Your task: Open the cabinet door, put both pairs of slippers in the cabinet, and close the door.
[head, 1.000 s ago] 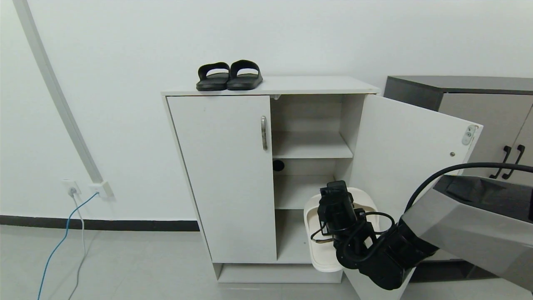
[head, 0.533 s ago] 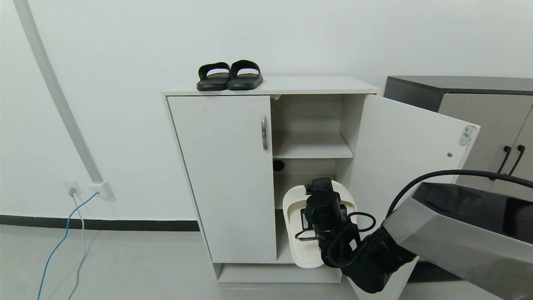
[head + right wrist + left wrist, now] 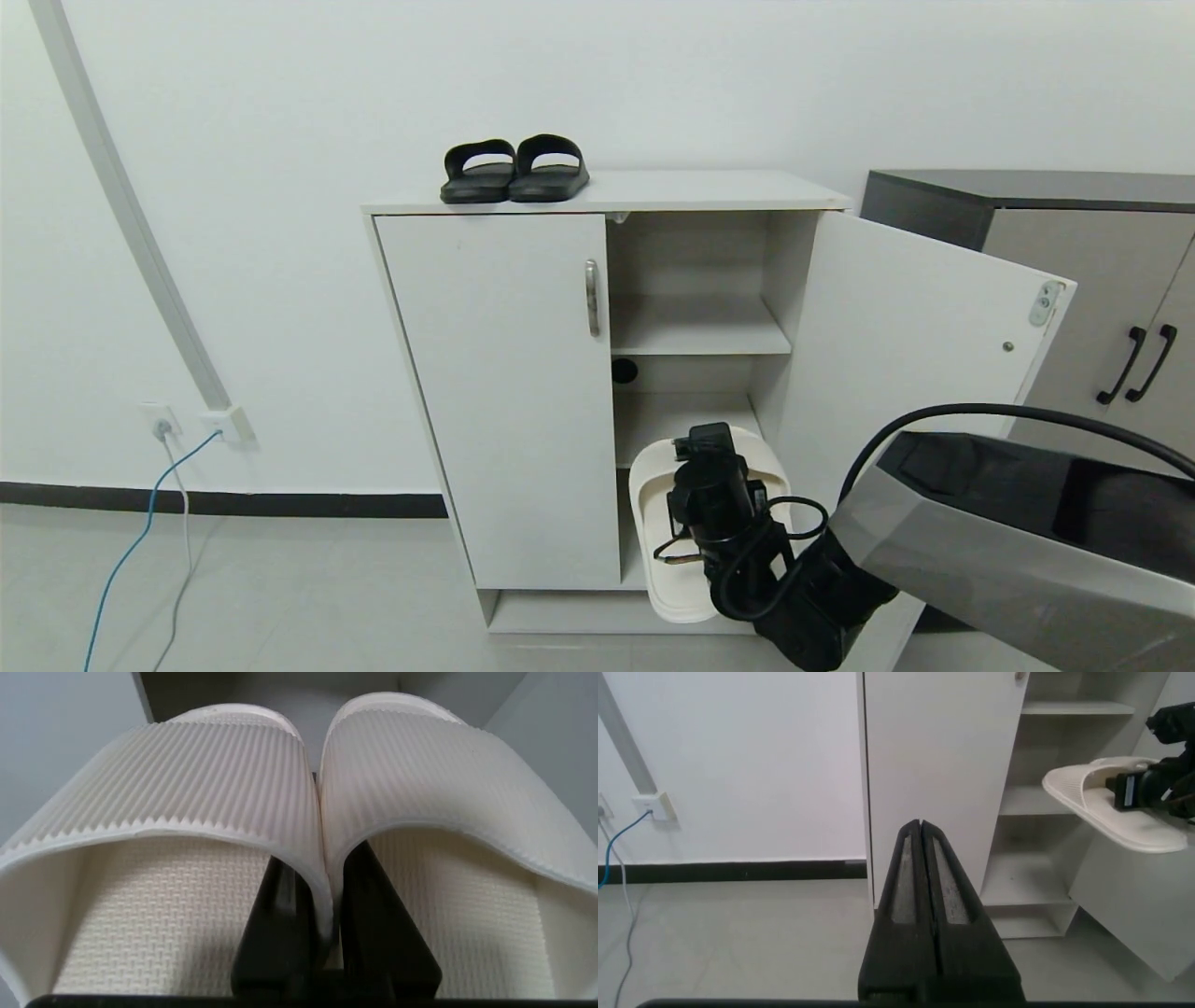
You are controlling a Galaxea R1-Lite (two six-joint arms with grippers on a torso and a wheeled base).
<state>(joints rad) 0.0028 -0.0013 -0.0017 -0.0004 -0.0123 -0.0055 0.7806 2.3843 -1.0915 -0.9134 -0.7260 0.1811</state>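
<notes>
The cream slippers (image 3: 653, 504) are coloured off-white throughout; their straps (image 3: 187, 793) are finely ribbed and their footbeds (image 3: 159, 915) are stamped with a small grid texture. The right claw (image 3: 322, 952) is black, as is the left claw (image 3: 921, 887), whose finger faces are speckled grey. The black slippers (image 3: 514, 170) are plain matte black. The cabinet (image 3: 504, 392) is white, with a silver handle (image 3: 591, 297).

The right gripper (image 3: 711, 467) holds the white slippers (image 3: 653, 532) at the open cabinet (image 3: 504, 392), low down, with black slippers (image 3: 514, 170) on top.
</notes>
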